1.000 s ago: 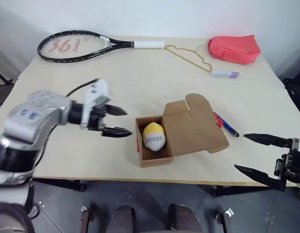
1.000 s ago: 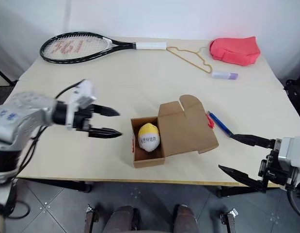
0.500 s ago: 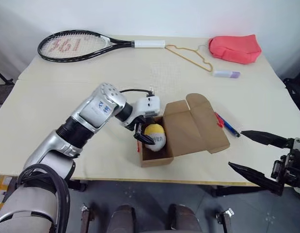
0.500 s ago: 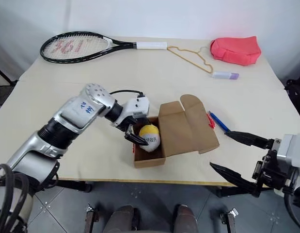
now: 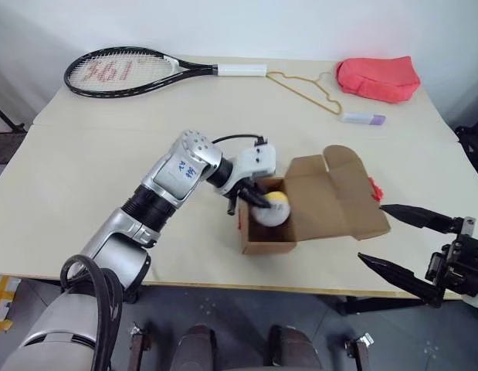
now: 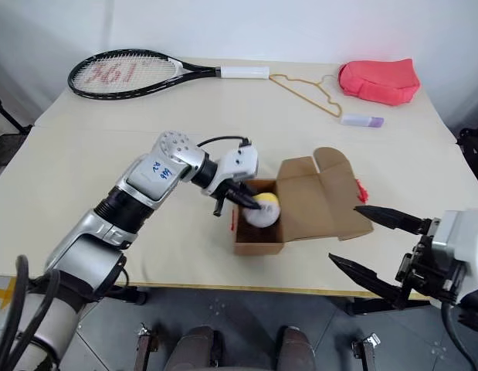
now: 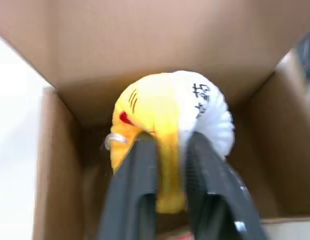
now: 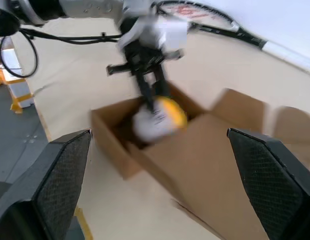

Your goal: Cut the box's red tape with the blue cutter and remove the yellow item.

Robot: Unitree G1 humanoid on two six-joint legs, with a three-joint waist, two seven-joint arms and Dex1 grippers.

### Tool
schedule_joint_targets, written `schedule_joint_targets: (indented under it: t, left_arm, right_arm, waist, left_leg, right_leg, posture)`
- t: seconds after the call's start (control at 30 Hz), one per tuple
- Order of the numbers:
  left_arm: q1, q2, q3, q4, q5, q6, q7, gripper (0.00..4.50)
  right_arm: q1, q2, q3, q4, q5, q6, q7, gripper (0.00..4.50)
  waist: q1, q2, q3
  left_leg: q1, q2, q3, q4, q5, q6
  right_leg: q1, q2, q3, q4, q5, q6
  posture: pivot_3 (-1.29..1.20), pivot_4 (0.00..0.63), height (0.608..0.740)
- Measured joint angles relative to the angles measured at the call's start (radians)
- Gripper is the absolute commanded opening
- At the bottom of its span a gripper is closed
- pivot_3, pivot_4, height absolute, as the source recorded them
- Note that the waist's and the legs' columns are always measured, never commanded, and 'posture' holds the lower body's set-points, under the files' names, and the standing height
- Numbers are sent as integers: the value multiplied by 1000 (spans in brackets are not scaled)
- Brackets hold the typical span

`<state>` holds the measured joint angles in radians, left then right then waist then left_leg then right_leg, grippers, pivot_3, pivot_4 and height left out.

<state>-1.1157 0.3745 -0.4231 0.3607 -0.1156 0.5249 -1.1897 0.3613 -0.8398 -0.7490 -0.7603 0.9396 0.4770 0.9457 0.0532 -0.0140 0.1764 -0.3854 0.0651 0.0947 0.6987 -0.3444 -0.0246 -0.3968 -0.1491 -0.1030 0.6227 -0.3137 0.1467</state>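
Left end effector (image 7: 170, 165) pinching yellow item (image 7: 165, 125) inside open box (image 5: 331, 212), right end effector (image 5: 387, 243) spread wide

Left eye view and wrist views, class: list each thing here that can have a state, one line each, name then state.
box: open, flaps folded back.
yellow item: inside the box, pinched by the left claw.
left claw: shut on the yellow item.
right claw: open, holding nothing, above the table's right part.
red tape: hanging at a flap's edge.
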Motion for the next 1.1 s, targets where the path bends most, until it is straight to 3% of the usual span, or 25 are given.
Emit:
schedule_joint_targets:
  t: [0.13, 0.27, 0.37, 0.5, 0.6, 0.77, 0.93, 1.07, 1.1]
  left_arm:
    - [0, -4, 170, 60, -65, -25, 65, 13]
    - [73, 32, 479, 73, -211, -104, 171, 13]
    - [276, 137, 669, 31, -263, -151, 245, 13]
    - [602, 237, 791, -51, -245, -188, 327, 13]
    - [762, 283, 836, -112, -238, -165, 372, 13]
    - [858, 310, 841, -197, -234, -162, 402, 1463]
    - [862, 316, 836, -224, -254, -122, 425, 3137]
    - [942, 389, 869, -320, -343, -58, 341, 4168]
    - [951, 401, 884, -325, -354, -47, 331, 4168]
  right_arm:
    - [-86, -9, 64, 29, 6, 2, -5, 4500]
    - [-280, 0, 197, 85, 39, 4, -41, 4500]
    - [-393, 46, 322, 122, 47, 5, -45, 4500]
    - [-507, 101, 526, 178, -49, -40, 22, 4500]
    - [-579, 148, 640, 237, -130, -94, 82, 4500]
    - [-633, 187, 726, 344, -223, -174, 162, 4500]
    - [-645, 183, 729, 402, -244, -193, 209, 4500]
    - [-622, 134, 672, 410, -231, -188, 244, 4500]
    - [-621, 127, 658, 413, -228, -187, 248, 4500]
  waist:
    - [-14, 0, 0]
    - [-36, 1, 0]
    - [-61, 1, -1]
    - [-64, -1, 1]
    - [-38, -5, 2]
    - [-12, -5, 2]
    - [-28, -5, 2]
    - [-38, -5, 2]
    - [-40, -5, 2]
  left_leg:
    - [0, 0, 0, 0, 0, 0]
    - [2, 0, -1, -1, 0, 0]
    - [10, 0, -2, -8, 0, 0]
    - [10, 0, -2, -10, -1, -2]
    - [8, 0, -3, -6, -2, -2]
    - [8, 0, -3, -1, -4, 0]
    - [9, 0, -2, -2, -4, -1]
    - [9, 1, 0, -4, -5, -2]
    - [10, 1, 0, -5, -5, -2]
  right_leg:
    - [0, 0, 0, 1, 0, 0]
    - [-1, 0, 0, 2, 0, 0]
    - [0, 0, 1, 5, 0, 0]
    - [0, 0, 0, 5, 0, 0]
    - [1, -1, -1, 4, 1, 1]
    - [5, -1, -1, 3, 1, 1]
    - [3, -1, -1, 5, 1, 1]
    - [1, -1, -1, 4, 1, 1]
    - [1, -1, -1, 4, 1, 1]
  posture:
    - [0, 150, 740]
    - [0, 150, 740]
    - [0, 150, 740]
    - [0, 150, 740]
    - [0, 150, 740]
    - [0, 150, 740]
    - [0, 150, 740]
    - [0, 150, 740]
    - [0, 150, 740]
